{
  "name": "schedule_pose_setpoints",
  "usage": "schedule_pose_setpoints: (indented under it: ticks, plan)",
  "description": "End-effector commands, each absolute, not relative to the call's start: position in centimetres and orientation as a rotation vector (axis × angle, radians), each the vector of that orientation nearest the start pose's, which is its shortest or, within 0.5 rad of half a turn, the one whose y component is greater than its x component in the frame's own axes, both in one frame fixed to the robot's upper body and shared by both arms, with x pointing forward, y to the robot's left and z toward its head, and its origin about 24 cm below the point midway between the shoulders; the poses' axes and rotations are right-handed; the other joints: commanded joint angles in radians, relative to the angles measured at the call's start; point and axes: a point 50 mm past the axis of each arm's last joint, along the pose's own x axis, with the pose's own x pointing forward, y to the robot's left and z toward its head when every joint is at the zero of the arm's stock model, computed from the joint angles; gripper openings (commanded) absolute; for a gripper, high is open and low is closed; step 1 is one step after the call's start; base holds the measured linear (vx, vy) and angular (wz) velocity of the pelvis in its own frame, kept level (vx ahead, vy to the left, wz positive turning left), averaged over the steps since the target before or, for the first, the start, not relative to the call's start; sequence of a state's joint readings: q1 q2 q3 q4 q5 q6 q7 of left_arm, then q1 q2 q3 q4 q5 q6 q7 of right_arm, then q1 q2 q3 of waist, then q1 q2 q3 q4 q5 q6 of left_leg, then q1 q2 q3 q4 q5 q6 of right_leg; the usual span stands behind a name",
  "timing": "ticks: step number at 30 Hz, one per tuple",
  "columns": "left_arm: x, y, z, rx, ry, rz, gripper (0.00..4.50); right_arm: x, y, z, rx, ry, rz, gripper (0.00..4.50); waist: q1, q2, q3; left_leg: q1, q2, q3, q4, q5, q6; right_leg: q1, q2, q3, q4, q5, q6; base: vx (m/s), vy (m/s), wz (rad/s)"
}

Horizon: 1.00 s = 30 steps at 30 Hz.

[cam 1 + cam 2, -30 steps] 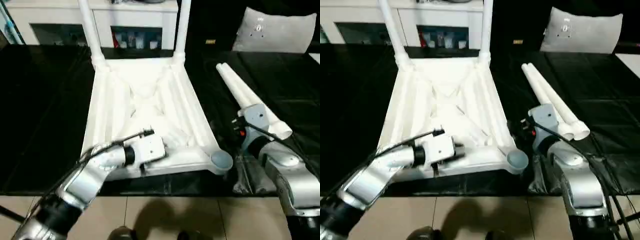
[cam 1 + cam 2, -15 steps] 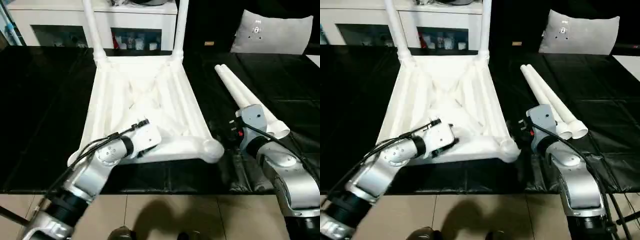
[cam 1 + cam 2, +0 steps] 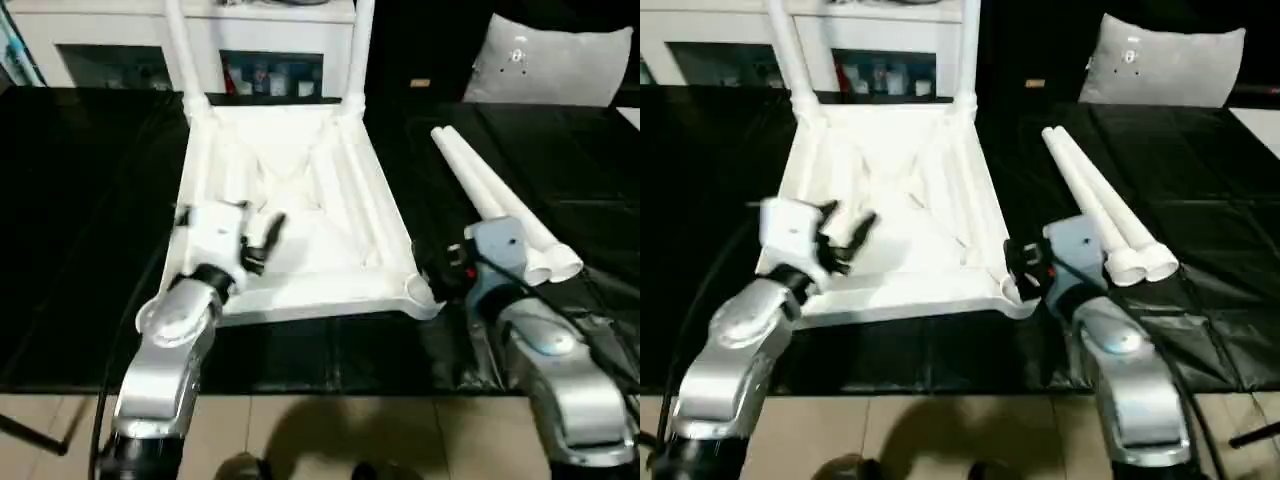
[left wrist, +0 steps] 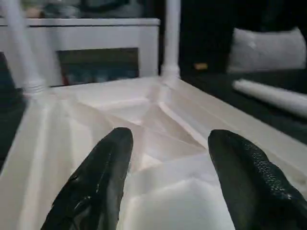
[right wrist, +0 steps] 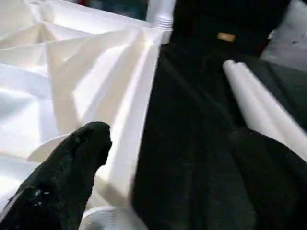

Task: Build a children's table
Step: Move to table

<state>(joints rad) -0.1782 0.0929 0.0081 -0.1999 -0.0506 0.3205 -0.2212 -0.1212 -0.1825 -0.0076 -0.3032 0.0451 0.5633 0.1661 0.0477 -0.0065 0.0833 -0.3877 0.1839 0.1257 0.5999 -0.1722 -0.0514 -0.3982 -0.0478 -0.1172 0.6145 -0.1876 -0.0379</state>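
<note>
Table top [image 3: 300, 215] upside-down on black worktop [image 3: 90, 200], two legs fitted at far corners. Two loose legs [image 3: 495, 205] right, side by side. Left end effector [image 4: 165, 177] spread, empty, over ribs. Right end effector [image 5: 168, 172] wide, empty, straddling near-right edge.

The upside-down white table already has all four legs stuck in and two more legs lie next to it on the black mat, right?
Not quite. The table top has only two legs standing in its far corners; its near corner socket is empty, as the left eye view shows. The two loose legs do lie beside it on the black mat.
</note>
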Motion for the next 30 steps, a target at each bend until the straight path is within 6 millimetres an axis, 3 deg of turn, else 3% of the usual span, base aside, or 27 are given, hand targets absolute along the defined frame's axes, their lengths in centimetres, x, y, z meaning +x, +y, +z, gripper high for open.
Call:
schedule_pose_setpoints:
  ticks: [1, 2, 3, 4, 5, 6, 7, 8, 9, 10, 11, 12, 13, 14, 15, 16, 17, 18, 19, 20, 21, 22, 24, 25, 26, 29, 30]
  plan:
    - [27.7, 14.3, 10.4, 0.052, -0.028, -0.231, 2.90, 26.8, -17.6, 9.4, -0.068, 0.142, 0.102, 4.50, -0.017, 0.025, -0.045, 0.055, 0.238, -0.114, -0.197, -0.437, 0.102, -0.020, -0.035, 0.043, 0.096, -0.147, -0.055, 0.034, -0.117, 0.21]
    - [27.6, 14.4, 10.3, 0.043, -0.019, -0.216, 2.90, 26.9, -17.4, 9.5, -0.063, 0.125, 0.130, 4.50, -0.020, 0.014, -0.043, 0.060, 0.227, -0.109, -0.192, -0.437, 0.127, -0.028, -0.040, 0.058, 0.097, -0.131, -0.056, 0.035, -0.182, 0.12]
    - [27.5, 14.6, 10.1, 0.039, -0.012, -0.205, 2.90, 26.8, -17.3, 9.5, -0.064, 0.126, 0.167, 4.50, -0.022, 0.000, -0.051, 0.067, 0.191, -0.099, -0.173, -0.405, 0.170, -0.023, -0.053, 0.084, 0.072, -0.102, -0.105, 0.015, -0.237, 0.06]
    - [27.4, 14.8, 10.0, 0.038, -0.005, -0.198, 2.90, 26.7, -17.2, 9.4, -0.066, 0.133, 0.178, 4.50, -0.029, -0.019, -0.058, 0.039, 0.099, -0.055, -0.114, -0.329, 0.221, -0.001, -0.070, 0.095, -0.005, -0.020, -0.290, 0.015, -0.237, 0.06]
    - [27.3, 14.9, 9.9, 0.038, -0.001, -0.196, 2.90, 26.6, -17.2, 9.3, -0.064, 0.141, 0.179, 4.50, -0.021, -0.046, -0.060, 0.007, -0.012, 0.005, -0.023, -0.306, 0.215, 0.021, -0.060, 0.100, -0.071, -0.026, -0.391, -0.001, -0.239, -0.03]
    - [27.1, 15.1, 9.7, 0.040, 0.007, -0.191, 2.90, 26.4, -17.0, 9.4, -0.048, 0.107, 0.201, 4.50, 0.016, -0.077, -0.080, -0.049, -0.097, 0.048, 0.193, -0.263, 0.203, 0.086, -0.101, 0.125, -0.109, -0.107, -0.462, -0.001, -0.113, -0.01]
    - [27.0, 15.2, 9.7, 0.040, 0.011, -0.188, 2.90, 26.3, -16.9, 9.4, -0.042, 0.094, 0.206, 4.50, 0.018, -0.071, -0.067, -0.066, -0.089, 0.040, 0.210, -0.221, 0.174, 0.081, -0.105, 0.121, -0.107, -0.117, -0.443, -0.002, -0.228, -0.07]
    - [26.9, 15.2, 9.6, 0.036, 0.014, -0.186, 2.90, 26.1, -17.0, 9.4, -0.037, 0.100, 0.196, 4.50, 0.012, -0.078, -0.057, -0.073, -0.102, 0.034, 0.220, -0.216, 0.128, 0.079, -0.095, 0.109, -0.109, -0.136, -0.346, -0.015, -0.210, -0.02]
    - [26.8, 15.2, 9.6, 0.035, 0.017, -0.185, 2.90, 26.2, -16.9, 9.5, -0.036, 0.101, 0.192, 4.50, 0.000, -0.070, -0.058, -0.057, -0.099, 0.024, 0.185, -0.234, 0.126, 0.096, -0.115, 0.114, -0.129, -0.188, -0.245, -0.037, -0.294, 0.02]
    - [26.6, 15.1, 9.5, 0.045, 0.023, -0.187, 2.90, 26.4, -16.7, 9.8, -0.058, 0.059, 0.186, 4.50, -0.003, -0.040, -0.057, -0.045, -0.076, 0.007, 0.116, -0.192, 0.166, 0.107, -0.107, 0.103, -0.161, -0.257, -0.095, -0.036, -0.179, 0.08]
    - [26.6, 15.1, 9.5, 0.046, 0.023, -0.187, 2.90, 26.4, -16.6, 9.9, -0.065, 0.050, 0.186, 4.50, -0.004, -0.013, -0.055, -0.033, -0.041, -0.011, 0.071, -0.164, 0.201, 0.105, -0.099, 0.092, -0.181, -0.287, 0.014, -0.049, -0.172, 0.11]
    - [26.4, 15.0, 9.4, 0.049, 0.034, -0.189, 2.90, 26.5, -16.2, 10.6, -0.105, -0.039, 0.200, 4.50, -0.014, 0.020, -0.080, 0.042, 0.171, -0.145, -0.027, -0.036, 0.331, 0.056, -0.037, 0.019, -0.077, -0.208, 0.185, -0.046, -0.156, -0.02]
    - [26.3, 15.1, 9.2, 0.059, 0.055, -0.179, 2.90, 26.4, -16.0, 11.1, -0.076, -0.107, 0.202, 4.50, -0.030, 0.014, -0.078, 0.086, 0.282, -0.185, -0.052, 0.140, 0.469, -0.042, -0.056, 0.046, 0.097, -0.257, 0.180, -0.046, -0.156, -0.02]
    - [26.3, 15.2, 9.2, 0.063, 0.062, -0.175, 2.90, 26.4, -16.0, 11.3, -0.064, -0.128, 0.202, 4.50, -0.039, -0.004, -0.073, 0.092, 0.245, -0.164, -0.029, 0.216, 0.495, -0.089, -0.078, 0.085, 0.148, -0.211, 0.132, -0.036, -0.121, -0.02]
    - [26.2, 15.2, 9.5, 0.073, 0.026, -0.184, 2.90, 26.4, -16.0, 9.8, -0.051, 0.058, 0.192, 4.50, -0.012, -0.014, -0.054, 0.039, 0.145, -0.091, -0.007, 0.267, 0.496, -0.087, -0.088, 0.142, 0.105, -0.044, 0.047, -0.041, -0.144, 0.12]
    - [26.1, 15.2, 9.6, 0.077, 0.017, -0.199, 2.90, 26.3, -16.0, 8.8, -0.051, 0.197, 0.190, 4.50, -0.010, -0.046, -0.060, 0.003, 0.009, -0.049, 0.030, 0.085, 0.371, -0.016, -0.092, 0.186, -0.001, -0.029, 0.098, -0.041, -0.144, 0.12]
    - [26.1, 15.1, 9.7, 0.081, 0.015, -0.209, 2.90, 26.2, -16.0, 8.1, -0.040, 0.287, 0.188, 4.50, -0.012, -0.040, -0.076, -0.051, -0.038, -0.047, 0.058, 0.078, 0.309, 0.063, -0.173, 0.204, -0.015, 0.011, 0.093, -0.092, -0.178, 0.05]
    - [26.1, 15.1, 9.7, 0.082, 0.018, -0.209, 2.90, 26.3, -16.0, 8.1, -0.026, 0.289, 0.186, 4.50, 0.032, -0.039, -0.053, -0.001, -0.009, -0.044, 0.040, -0.057, 0.142, 0.016, -0.182, 0.197, -0.074, -0.149, 0.102, -0.066, -0.087, 0.01]
    - [26.1, 15.1, 9.7, 0.082, 0.019, -0.213, 2.90, 26.4, -15.8, 8.4, -0.006, 0.263, 0.206, 4.50, 0.022, -0.059, -0.049, 0.004, -0.009, -0.040, 0.020, -0.109, 0.109, 0.031, -0.162, 0.191, -0.070, -0.213, 0.103, -0.110, -0.150, -0.01]
    - [26.0, 14.9, 9.8, 0.076, 0.018, -0.232, 2.90, 26.4, -15.4, 8.9, -0.017, 0.210, 0.259, 4.50, 0.025, -0.054, -0.039, 0.003, -0.003, -0.039, -0.022, -0.148, 0.066, 0.041, -0.131, 0.155, -0.073, -0.361, 0.082, -0.099, -0.098, 0.00]
    - [26.0, 14.9, 9.9, 0.072, 0.017, -0.242, 2.90, 26.4, -15.3, 9.1, -0.033, 0.194, 0.280, 4.50, 0.018, -0.057, -0.030, 0.024, -0.008, -0.026, -0.027, -0.224, 0.045, 0.027, -0.118, 0.144, -0.103, -0.603, 0.070, -0.133, -0.117, 0.00]
    - [26.0, 14.9, 9.8, 0.067, 0.021, -0.248, 2.90, 26.5, -15.2, 9.0, -0.027, 0.202, 0.277, 4.50, 0.011, -0.048, -0.023, 0.026, -0.003, -0.027, -0.041, -0.243, 0.034, 0.027, -0.113, 0.139, -0.111, -0.681, 0.038, -0.089, -0.054, 0.02]
    - [25.8, 14.8, 9.7, 0.056, 0.031, -0.261, 2.90, 26.5, -15.4, 8.9, -0.036, 0.192, 0.267, 4.50, 0.000, -0.033, -0.018, 0.039, 0.015, -0.036, -0.061, -0.318, 0.021, 0.021, -0.105, 0.123, -0.118, -0.663, -0.008, -0.060, -0.015, 0.02]
    - [25.7, 14.7, 9.6, 0.058, 0.033, -0.267, 2.90, 26.4, -15.4, 8.9, -0.040, 0.186, 0.265, 4.50, -0.004, -0.029, -0.020, 0.042, 0.023, -0.038, -0.066, -0.340, 0.018, 0.025, -0.104, 0.117, -0.118, -0.622, -0.025, -0.054, -0.001, 0.02]
    - [25.8, 14.5, 9.7, 0.063, 0.030, -0.272, 2.90, 26.6, -15.5, 9.0, -0.039, 0.193, 0.258, 4.50, -0.011, -0.028, -0.023, 0.035, 0.034, -0.043, -0.076, -0.381, 0.005, 0.041, -0.107, 0.109, -0.111, -0.560, -0.042, 0.000, 0.000, 0.00]
    - [25.9, 14.1, 9.9, 0.064, 0.022, -0.280, 2.90, 27.3, -15.6, 9.4, -0.055, 0.192, 0.253, 4.50, -0.020, -0.027, -0.009, 0.065, 0.038, -0.047, -0.087, -0.568, -0.025, 0.046, -0.109, 0.091, -0.125, -0.638, -0.040, 0.000, 0.000, 0.00]
    - [25.9, 14.1, 10.1, 0.062, 0.018, -0.285, 2.90, 27.5, -15.5, 9.7, -0.056, 0.178, 0.251, 4.50, -0.027, -0.021, -0.001, 0.073, 0.033, -0.050, -0.087, -0.642, -0.033, 0.053, -0.104, 0.073, -0.138, -0.699, -0.023, 0.002, 0.057, -0.09]
